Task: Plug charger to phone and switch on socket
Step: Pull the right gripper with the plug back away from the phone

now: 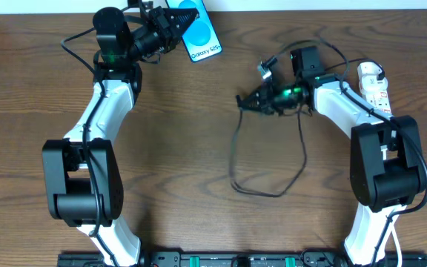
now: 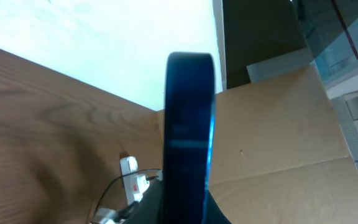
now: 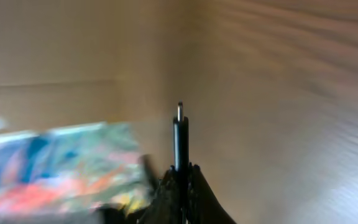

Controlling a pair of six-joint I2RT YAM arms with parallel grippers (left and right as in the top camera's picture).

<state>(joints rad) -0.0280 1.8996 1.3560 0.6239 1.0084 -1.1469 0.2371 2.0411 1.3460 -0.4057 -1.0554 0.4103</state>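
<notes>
So, over at the far left, the left gripper (image 1: 170, 28) is clamped tight on the phone (image 1: 202, 37) partway along its length. The screen faces up and its long axis runs diagonally, near end aimed toward the middle of the table (image 1: 199, 148); the left wrist view sees it edge-on. Mid-right, the right gripper (image 1: 249, 101) is pinched shut on the charger (image 1: 271, 195) just behind its tip, which points to the back, and the cable loops slack toward the near edge. The socket (image 1: 374, 87) lies at the far right, lengthwise roughly front to back. The top is brown woodgrain, with a white wall (image 2: 104, 37) and cardboard (image 2: 278, 137) behind.
</notes>
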